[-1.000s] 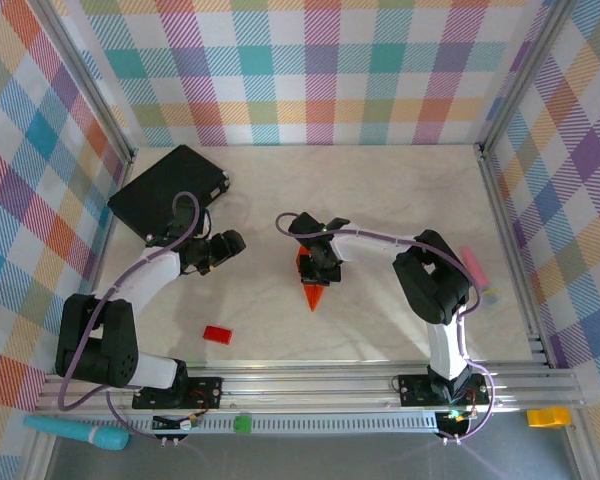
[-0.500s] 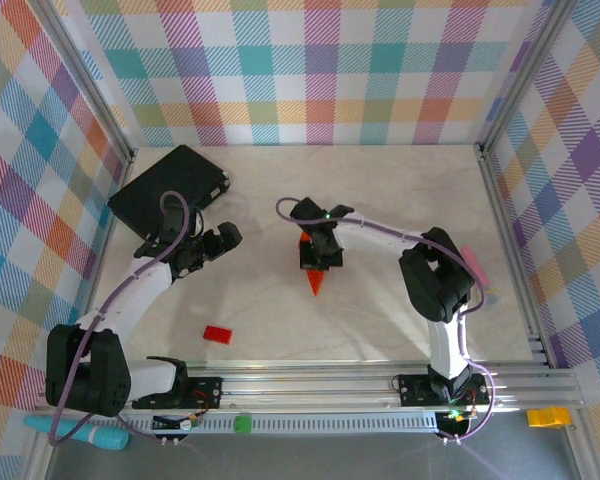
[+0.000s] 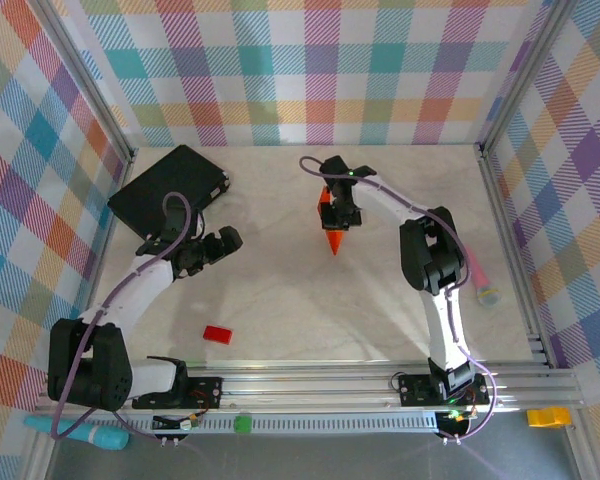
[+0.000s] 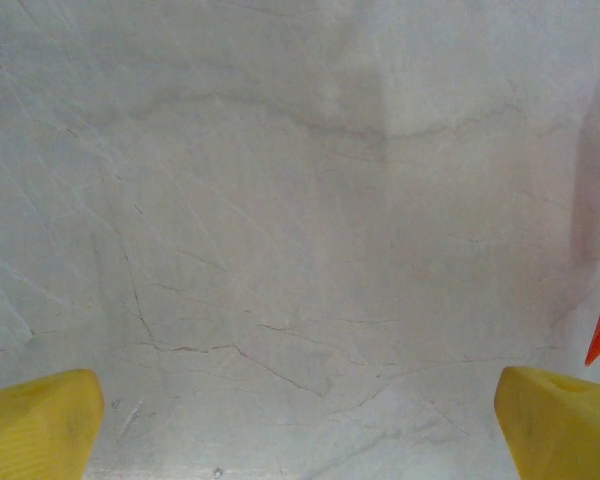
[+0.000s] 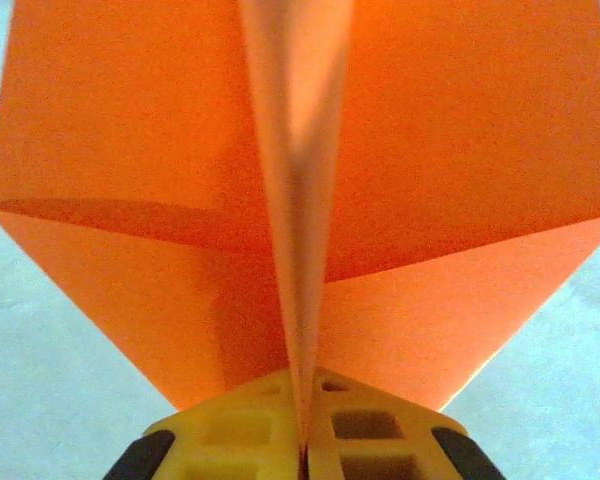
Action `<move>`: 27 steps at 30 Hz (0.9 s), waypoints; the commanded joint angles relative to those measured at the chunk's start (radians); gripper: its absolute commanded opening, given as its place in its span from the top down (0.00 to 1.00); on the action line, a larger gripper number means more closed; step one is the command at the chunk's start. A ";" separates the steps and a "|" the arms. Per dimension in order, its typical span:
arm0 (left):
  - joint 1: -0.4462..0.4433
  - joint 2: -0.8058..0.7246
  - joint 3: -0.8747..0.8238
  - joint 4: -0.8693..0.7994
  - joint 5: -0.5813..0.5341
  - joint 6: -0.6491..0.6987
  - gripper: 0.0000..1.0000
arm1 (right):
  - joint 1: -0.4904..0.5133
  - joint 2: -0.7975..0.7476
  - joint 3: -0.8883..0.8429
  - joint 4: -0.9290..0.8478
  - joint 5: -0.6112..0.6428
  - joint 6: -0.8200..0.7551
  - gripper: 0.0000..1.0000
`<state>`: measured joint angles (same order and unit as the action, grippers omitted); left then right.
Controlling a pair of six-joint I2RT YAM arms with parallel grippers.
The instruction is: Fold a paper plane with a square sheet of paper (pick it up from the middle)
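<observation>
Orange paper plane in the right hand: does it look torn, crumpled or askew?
Nothing stands out. The right hand is shut on the centre crease of the narrow orange folded paper plane; both wings spread about evenly, with clean, untorn edges.

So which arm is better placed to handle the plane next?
Right. The right gripper is shut on the centre fold of the plane. The left gripper hangs open over the table, apart from the plane, so it would first have to reach across.
</observation>
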<state>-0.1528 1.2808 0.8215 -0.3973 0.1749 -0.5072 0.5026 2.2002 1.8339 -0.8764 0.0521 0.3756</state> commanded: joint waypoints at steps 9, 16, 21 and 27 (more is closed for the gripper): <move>0.017 0.035 0.012 0.017 0.054 0.004 0.00 | -0.025 0.087 0.096 -0.083 -0.021 -0.044 0.80; 0.018 0.046 0.006 0.021 0.065 0.006 0.00 | -0.024 0.101 0.092 -0.088 -0.012 -0.024 0.72; 0.018 0.048 0.006 0.021 0.067 0.008 0.00 | -0.025 0.117 0.092 -0.084 -0.009 -0.014 0.68; 0.017 0.053 0.005 0.023 0.069 0.008 0.00 | -0.016 0.137 0.087 -0.078 0.034 -0.006 0.63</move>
<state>-0.1524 1.3243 0.8215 -0.3893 0.2268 -0.5076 0.4778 2.3127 1.9068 -0.9360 0.0532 0.3580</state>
